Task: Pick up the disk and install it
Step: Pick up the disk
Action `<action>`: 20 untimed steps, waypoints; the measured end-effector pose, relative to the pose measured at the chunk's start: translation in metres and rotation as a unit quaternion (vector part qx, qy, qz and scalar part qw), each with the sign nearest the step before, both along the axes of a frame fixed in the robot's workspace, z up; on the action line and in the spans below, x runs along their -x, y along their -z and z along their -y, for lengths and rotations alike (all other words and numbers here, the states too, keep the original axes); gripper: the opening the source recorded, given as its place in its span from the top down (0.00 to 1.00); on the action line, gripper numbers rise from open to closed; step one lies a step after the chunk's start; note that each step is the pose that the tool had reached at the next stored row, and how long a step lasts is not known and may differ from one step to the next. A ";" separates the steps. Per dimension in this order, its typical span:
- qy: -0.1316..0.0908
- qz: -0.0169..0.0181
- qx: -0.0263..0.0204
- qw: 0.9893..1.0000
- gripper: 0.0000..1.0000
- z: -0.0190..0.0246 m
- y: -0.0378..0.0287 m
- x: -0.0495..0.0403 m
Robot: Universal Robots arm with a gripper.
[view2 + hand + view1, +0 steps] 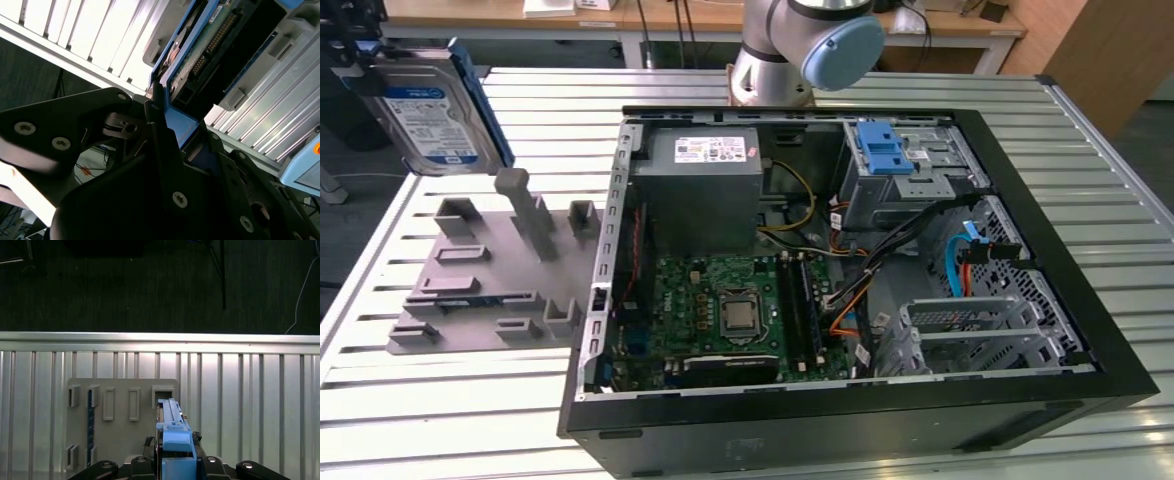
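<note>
- Disk (438, 105) at 10 o'clock, exterior view, aloft; gripper (182, 125) clamps its edge.
- Holder block (487, 270) beneath: we fear its posts (518, 200) snagging a low swing.
- Drive cage (907, 165), 4 o'clock: a tilted disk could jam.

A grey holder block (487, 275) stands beside an open computer case (854, 420) on a slatted table (454, 420).

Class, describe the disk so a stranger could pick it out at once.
Find the open computer case; on the exterior view's left of it lies a grey holder block. Above that block the disk hangs in the air: a flat silver-grey slab with white-and-blue label and blue frame, unlike the plain grey posts below.
</note>
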State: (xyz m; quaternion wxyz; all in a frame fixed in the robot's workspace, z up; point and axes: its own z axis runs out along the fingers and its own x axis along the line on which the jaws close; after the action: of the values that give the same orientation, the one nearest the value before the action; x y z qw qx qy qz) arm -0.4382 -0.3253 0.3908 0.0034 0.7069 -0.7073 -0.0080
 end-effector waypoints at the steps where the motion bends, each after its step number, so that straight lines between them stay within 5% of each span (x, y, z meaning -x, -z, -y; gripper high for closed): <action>1: 0.000 0.000 0.000 1.000 0.64 0.0000 -0.0007 0.0000; 20: 0.000 0.000 0.000 1.000 0.64 -0.0003 -0.0214 0.0000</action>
State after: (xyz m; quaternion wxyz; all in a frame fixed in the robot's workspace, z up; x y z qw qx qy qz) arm -0.4382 -0.3251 0.4122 0.0033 0.7069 -0.7073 -0.0079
